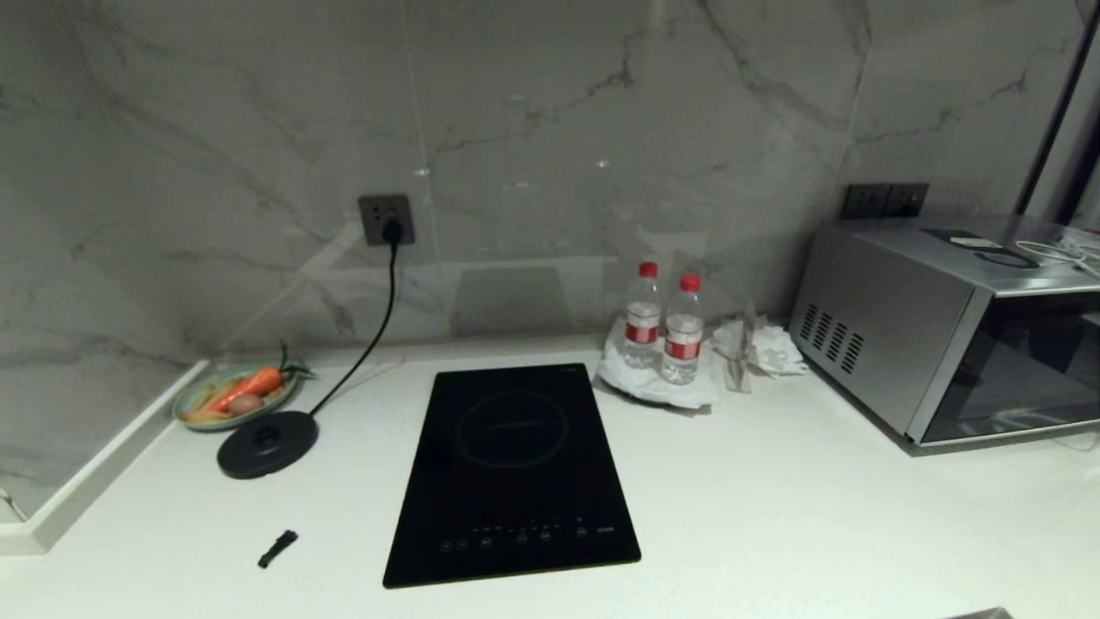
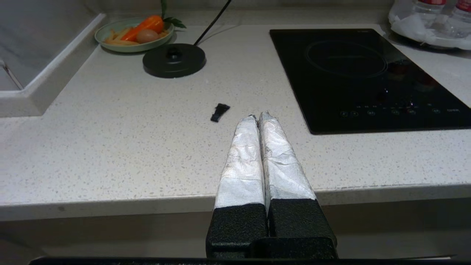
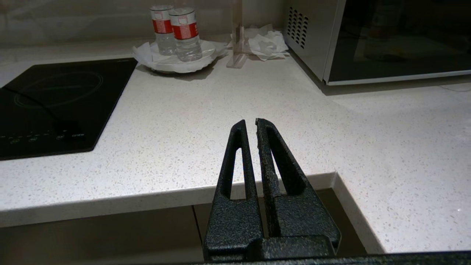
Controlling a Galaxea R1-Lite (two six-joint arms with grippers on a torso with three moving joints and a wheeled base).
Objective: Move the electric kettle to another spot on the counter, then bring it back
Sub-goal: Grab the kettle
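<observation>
The left gripper (image 2: 258, 117) is hovering at the counter's (image 1: 773, 499) front edge. Just ahead of it a small clip (image 2: 220, 112) is lying; farther ahead a kettle base (image 2: 174, 60) is sitting, a plate (image 2: 110, 42) behind that. The cooktop (image 2: 360, 73) is lying to the gripper's right.

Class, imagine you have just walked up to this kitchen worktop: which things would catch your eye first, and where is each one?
First the glossy black cooktop panel, set into the middle of the white counter. To its left sits a round black base disc with nothing on it, its cord running up to the wall socket, beside a plate with a carrot. To the right, two red-capped water bottles stand before a silver microwave.
</observation>
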